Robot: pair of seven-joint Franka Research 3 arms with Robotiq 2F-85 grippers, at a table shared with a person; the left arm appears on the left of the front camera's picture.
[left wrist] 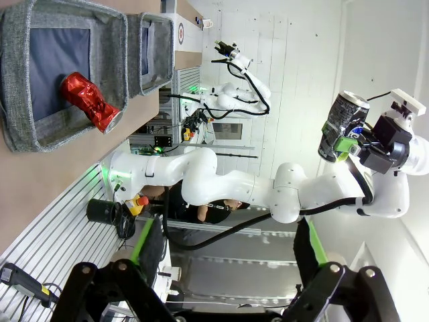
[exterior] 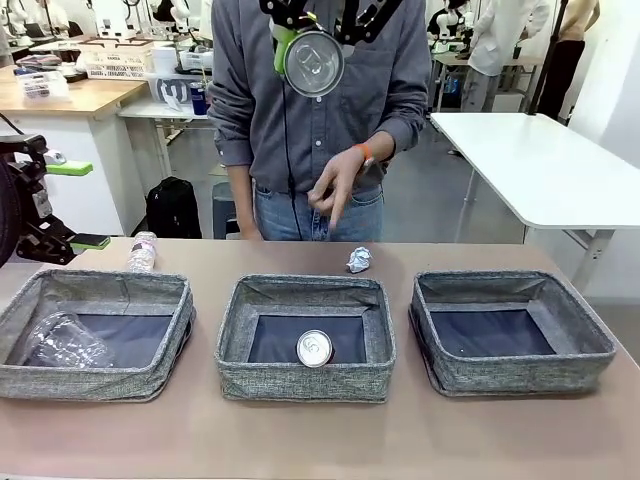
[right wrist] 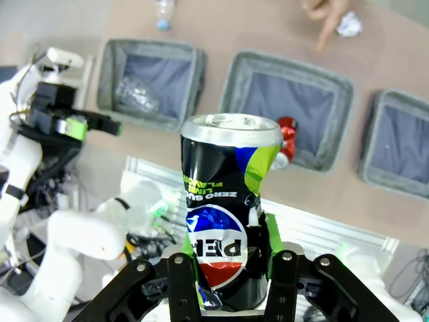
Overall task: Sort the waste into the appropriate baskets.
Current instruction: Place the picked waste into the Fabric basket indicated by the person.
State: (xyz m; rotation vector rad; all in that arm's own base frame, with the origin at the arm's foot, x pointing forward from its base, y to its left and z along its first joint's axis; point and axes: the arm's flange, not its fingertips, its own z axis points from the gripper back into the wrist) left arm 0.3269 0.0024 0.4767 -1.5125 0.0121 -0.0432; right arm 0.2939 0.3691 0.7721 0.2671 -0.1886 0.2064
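Note:
My right gripper (exterior: 315, 40) hangs high over the middle of the table, shut on a dark can with a green patch (exterior: 313, 65); its print shows in the right wrist view (right wrist: 228, 174). A red can (exterior: 314, 347) lies in the middle basket (exterior: 305, 382). The left basket (exterior: 95, 383) holds crushed clear plastic (exterior: 65, 342). A small clear bottle (exterior: 143, 251) lies behind that basket. Beyond the middle basket lies a crumpled paper ball (exterior: 358, 260). The right basket (exterior: 520, 372) has a bare dark bottom. My left gripper (exterior: 85, 205) is open at the table's far left.
A person in a grey shirt stands at the far side, one hand (exterior: 335, 190) pointing down towards the paper ball. Bare tabletop (exterior: 320, 440) runs along the front of the baskets. A white table (exterior: 540, 160) stands behind on the right.

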